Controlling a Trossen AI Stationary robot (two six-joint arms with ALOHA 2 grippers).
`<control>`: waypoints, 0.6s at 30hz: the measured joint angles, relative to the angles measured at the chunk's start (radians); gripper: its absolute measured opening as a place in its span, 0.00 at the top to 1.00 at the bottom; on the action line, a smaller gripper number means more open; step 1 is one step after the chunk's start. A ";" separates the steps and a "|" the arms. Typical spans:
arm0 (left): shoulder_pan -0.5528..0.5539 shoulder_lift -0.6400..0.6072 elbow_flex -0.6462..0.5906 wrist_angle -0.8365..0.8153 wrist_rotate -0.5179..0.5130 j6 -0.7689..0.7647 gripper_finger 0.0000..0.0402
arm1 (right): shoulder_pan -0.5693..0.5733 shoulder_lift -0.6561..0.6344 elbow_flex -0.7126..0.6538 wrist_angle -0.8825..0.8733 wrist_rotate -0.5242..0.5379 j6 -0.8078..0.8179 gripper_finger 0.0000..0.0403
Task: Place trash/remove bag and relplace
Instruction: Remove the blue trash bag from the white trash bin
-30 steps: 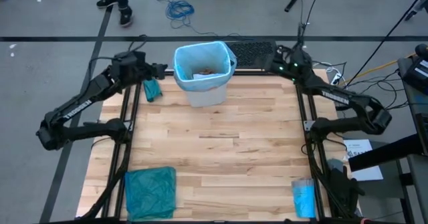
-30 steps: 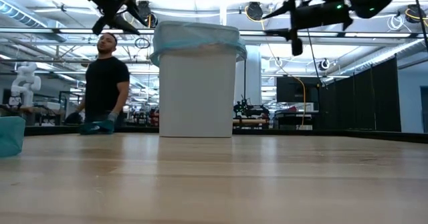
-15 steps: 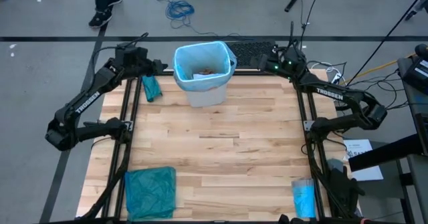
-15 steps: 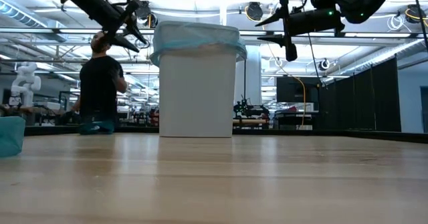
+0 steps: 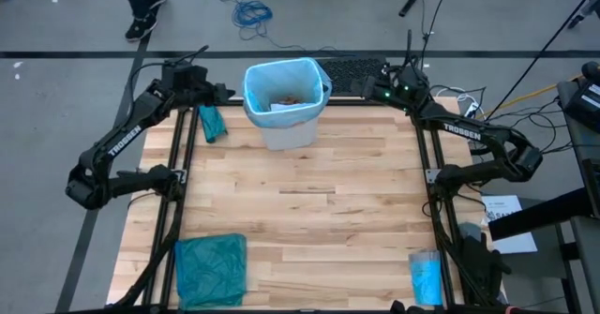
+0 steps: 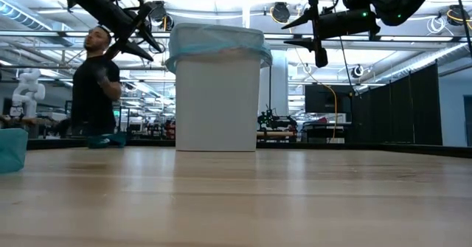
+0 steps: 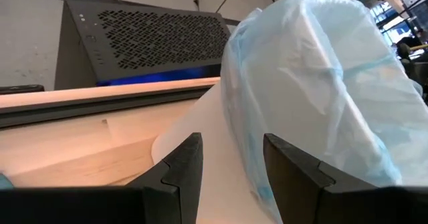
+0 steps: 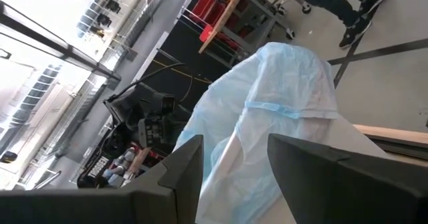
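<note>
Counter: pale wood planks point(image 5: 309, 211), bin at the far edge, middle.
Bin: white point(image 6: 217, 99), upright, lined with the light blue bag point(image 5: 281, 82) folded over its rim.
Trash: brown paper scraps point(image 5: 286, 99) lie inside the bag at the bottom of the bin.
My left fingers: my left gripper point(image 5: 228, 96) hangs in the air just beside the bin's left rim; fingers point(image 7: 180, 167) part-open, nothing between them, the bag's bulge right ahead.
My right fingers: my right gripper point(image 5: 361, 86) hovers near the bin's right rim, apart from it; fingers point(image 8: 184, 164) part-open, holding nothing.
Other things on the counter: a small teal bundle point(image 5: 212, 123) near the left gripper; a darker teal bag point(image 5: 211, 269) at the near left corner; a bright blue roll point(image 5: 425, 276) at the near right edge.
Room: grey floor with a coiled blue cable point(image 5: 251, 14) beyond the counter; a black perforated case point(image 5: 352, 70) behind the bin; a person point(image 6: 94, 85) in dark clothes stands past the far edge; ceiling lights and racks behind.
</note>
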 joint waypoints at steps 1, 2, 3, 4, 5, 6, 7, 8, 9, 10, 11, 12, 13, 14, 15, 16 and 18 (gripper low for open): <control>0.000 0.000 0.000 -0.001 0.000 0.000 0.62 | 0.000 0.000 0.000 0.000 0.000 -0.001 0.60; -0.001 0.000 0.000 0.000 0.000 0.000 0.62 | 0.000 0.000 0.000 0.000 0.000 -0.003 0.60; -0.001 0.000 0.000 0.000 0.000 0.000 0.62 | 0.000 0.000 0.000 0.000 0.000 -0.006 0.60; 0.000 0.000 0.000 0.000 0.000 0.000 0.62 | 0.000 0.000 0.000 0.000 0.000 -0.009 0.60; 0.000 0.000 0.000 0.000 0.000 0.000 0.62 | 0.000 0.000 0.000 0.000 0.000 -0.010 0.60; 0.000 0.000 0.000 0.000 0.000 0.000 0.62 | 0.000 0.000 0.000 0.000 0.000 -0.012 0.60; 0.000 0.000 0.000 0.000 0.000 0.000 0.62 | 0.000 0.000 0.000 -0.001 0.000 -0.014 0.60; 0.000 0.000 0.000 0.000 0.000 0.000 0.62 | 0.000 0.000 0.000 -0.001 0.000 -0.018 0.60; 0.000 0.000 0.000 0.000 0.000 0.000 0.62 | 0.000 0.000 0.000 -0.001 0.000 -0.020 0.60; 0.000 0.000 0.000 0.000 0.000 0.000 0.62 | 0.000 0.000 0.000 -0.001 0.000 -0.020 0.60; 0.000 0.000 0.000 0.000 0.000 0.000 0.62 | 0.000 0.000 0.000 -0.001 0.000 -0.020 0.60; 0.000 0.000 0.000 0.000 0.000 0.000 0.62 | 0.000 0.000 0.000 -0.001 0.000 -0.020 0.60; 0.000 0.000 0.000 0.000 0.000 0.000 0.62 | 0.000 0.000 0.000 -0.001 0.000 -0.020 0.60; 0.000 0.000 0.000 0.000 0.000 0.000 0.62 | 0.000 0.000 0.000 -0.001 0.000 -0.020 0.60; 0.000 0.000 0.000 0.000 0.000 0.000 0.62 | 0.000 0.000 0.000 -0.001 0.000 -0.020 0.60; 0.000 0.000 0.000 0.000 0.000 0.000 0.62 | 0.000 0.000 0.000 -0.001 0.000 -0.020 0.60; 0.000 0.000 0.000 0.000 0.000 0.000 0.62 | 0.000 0.000 0.000 -0.001 0.000 -0.020 0.60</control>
